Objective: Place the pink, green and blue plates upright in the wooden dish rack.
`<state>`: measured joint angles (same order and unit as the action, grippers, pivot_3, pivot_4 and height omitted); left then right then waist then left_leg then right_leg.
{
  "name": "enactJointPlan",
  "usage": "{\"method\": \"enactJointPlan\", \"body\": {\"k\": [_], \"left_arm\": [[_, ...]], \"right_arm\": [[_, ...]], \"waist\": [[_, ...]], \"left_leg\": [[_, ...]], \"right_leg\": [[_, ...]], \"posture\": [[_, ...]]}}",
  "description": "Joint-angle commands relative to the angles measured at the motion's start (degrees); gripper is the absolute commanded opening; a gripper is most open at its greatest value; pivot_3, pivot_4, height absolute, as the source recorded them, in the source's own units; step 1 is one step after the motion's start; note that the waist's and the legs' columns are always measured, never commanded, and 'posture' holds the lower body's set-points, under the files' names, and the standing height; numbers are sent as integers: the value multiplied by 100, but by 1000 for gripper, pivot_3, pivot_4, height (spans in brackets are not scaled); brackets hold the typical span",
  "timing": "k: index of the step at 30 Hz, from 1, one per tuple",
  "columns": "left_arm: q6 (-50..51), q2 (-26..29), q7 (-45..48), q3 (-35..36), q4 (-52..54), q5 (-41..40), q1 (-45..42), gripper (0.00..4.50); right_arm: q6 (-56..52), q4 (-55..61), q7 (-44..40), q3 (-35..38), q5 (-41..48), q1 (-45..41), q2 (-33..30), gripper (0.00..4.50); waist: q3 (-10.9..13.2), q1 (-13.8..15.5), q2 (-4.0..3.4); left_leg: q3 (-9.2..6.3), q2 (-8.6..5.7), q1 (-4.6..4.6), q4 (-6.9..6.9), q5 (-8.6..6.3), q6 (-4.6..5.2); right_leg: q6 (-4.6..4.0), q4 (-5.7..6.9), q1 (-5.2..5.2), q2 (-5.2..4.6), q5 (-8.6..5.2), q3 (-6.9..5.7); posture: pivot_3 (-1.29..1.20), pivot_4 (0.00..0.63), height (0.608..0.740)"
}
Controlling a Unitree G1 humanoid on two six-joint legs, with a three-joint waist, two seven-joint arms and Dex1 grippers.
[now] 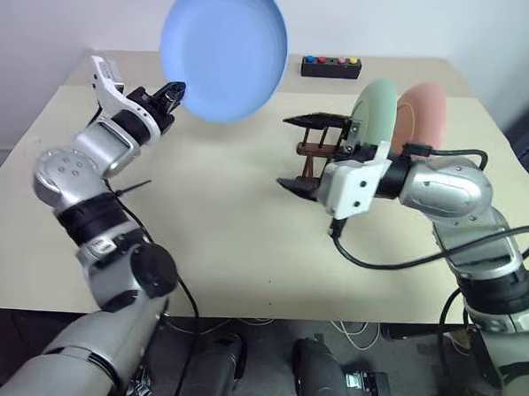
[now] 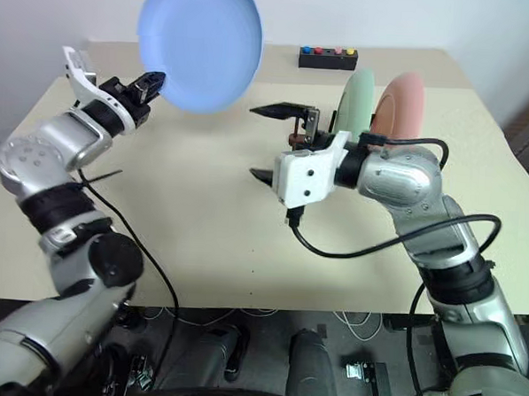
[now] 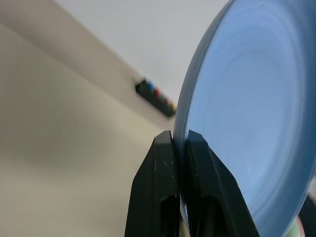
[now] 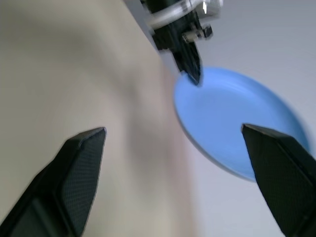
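The light blue plate (image 1: 223,49) is held up in the air on edge over the table's far left. My left gripper (image 1: 171,93) is shut on its lower rim, and the left wrist view has both fingers (image 3: 163,168) pinching that rim (image 3: 247,123). The pale green plate (image 1: 375,111) and the pink plate (image 1: 424,113) stand upright side by side in the dark wooden dish rack (image 1: 313,158), which my right hand partly hides. My right gripper (image 1: 304,154) hangs open beside the rack, pointing toward the blue plate (image 4: 232,123), with nothing between its fingers.
A black box with coloured buttons (image 1: 330,67) sits at the far edge of the beige table (image 1: 227,240). A black cable loops from my right wrist over the table's near right part.
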<state>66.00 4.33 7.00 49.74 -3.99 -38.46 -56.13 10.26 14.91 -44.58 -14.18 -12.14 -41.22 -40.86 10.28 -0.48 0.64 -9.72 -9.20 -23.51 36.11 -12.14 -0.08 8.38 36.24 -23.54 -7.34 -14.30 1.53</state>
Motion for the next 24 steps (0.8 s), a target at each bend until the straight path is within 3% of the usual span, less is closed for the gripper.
{"method": "enactJointPlan", "body": {"k": [1, 8, 20, 23, 24], "left_arm": [[-414, -402, -274, -253, 849, -524, 129, 23], [-1311, -1006, -272, -1229, 1495, -733, 668, 23], [-1790, -1030, -535, -1996, 1547, -1276, 1122, 23], [-1860, -1023, -572, -2178, 1599, -1312, 1187, 0], [-1868, -962, -547, -2339, 1634, -1205, 1237, 0]], "right_arm": [[419, -450, 700, -159, -1191, -380, 99, 4500], [232, -829, 1212, -442, -2130, -498, 699, 4500], [182, -1406, 1769, -410, -2744, -738, 1011, 4500], [155, -1461, 1757, -424, -2696, -775, 1042, 3645], [141, -1458, 1742, -430, -2674, -776, 1058, 3175]], "waist": [[1, -1, 10], [1, -11, 19], [1, -11, 19], [1, -9, 19], [1, -12, 19]], "left_leg": [[0, 0, 0, 0, 0, 0], [0, 1, 1, -5, 4, -6], [-1, 2, 1, -5, 6, -8], [-2, 2, 1, -5, 6, -8], [-2, 2, 1, -6, 6, -8]], "right_leg": [[0, 0, 0, 0, 0, 0], [-4, 1, -2, 4, 2, 2], [-8, 0, -1, 9, 4, 3], [-9, -1, -1, 10, 4, 3], [-9, -1, -1, 10, 4, 3]], "posture": [[0, 150, 740], [0, 150, 740], [0, 150, 740], [0, 150, 740], [0, 150, 740]]}}
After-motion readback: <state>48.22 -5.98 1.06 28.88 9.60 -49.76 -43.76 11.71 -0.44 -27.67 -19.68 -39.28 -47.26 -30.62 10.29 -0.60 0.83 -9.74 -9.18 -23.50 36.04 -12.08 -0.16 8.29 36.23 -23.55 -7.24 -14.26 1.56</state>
